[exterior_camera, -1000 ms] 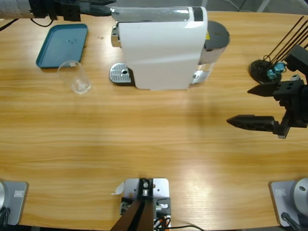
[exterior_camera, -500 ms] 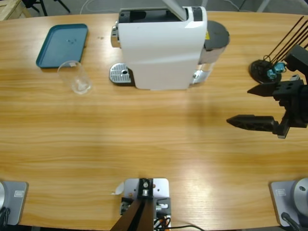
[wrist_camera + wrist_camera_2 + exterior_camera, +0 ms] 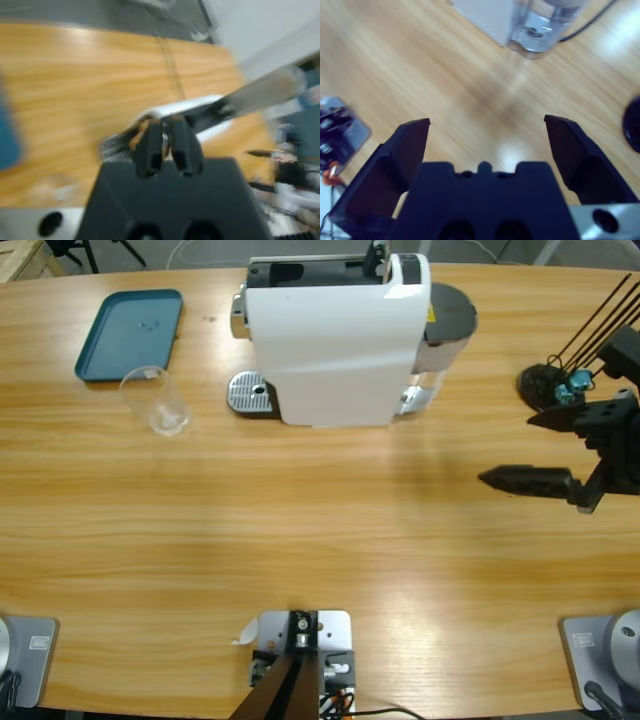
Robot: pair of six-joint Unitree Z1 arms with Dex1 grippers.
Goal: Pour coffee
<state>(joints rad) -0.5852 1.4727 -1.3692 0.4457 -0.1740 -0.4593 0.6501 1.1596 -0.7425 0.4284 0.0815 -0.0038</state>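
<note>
coffee machine [image 3: 335,340]: white capsule machine at the far middle of the worktop [image 3: 300,540], lid lever [image 3: 378,257] raised at its top, capsule slot [image 3: 300,272] open beside it, drip grate [image 3: 250,394] sticking out on its left side with nothing on it.
glass [image 3: 157,400]: clear, upright, empty as far as can be told, on the bare wood well left of the grate, just below the teal tray [image 3: 130,332].
left hand [image 3: 165,140]: jaws drawn together on nothing, above the machine's open top near its grate end; the raised lever stands clear to their right.
right hand [image 3: 520,448]: jaws wide apart, holding nothing, over bare wood to the right of the machine, near a black capsule stand [image 3: 548,386].
step in hand, my reading: lever raised and let go, a capsule comes next, so the glass is not yet placed and no coffee has run.
doing it well: move the lever along its hinge arc, not straight down, so the machine does not tip or slide; set the glass squarely on the grate before any brewing.
high view only: glass, tray and grate positions; the left arm itself is out of sight there.
left wrist view only: the closed jaws clear of the lever.
right wrist view only: the clear water tank [image 3: 540,25] at the machine's end.
</note>
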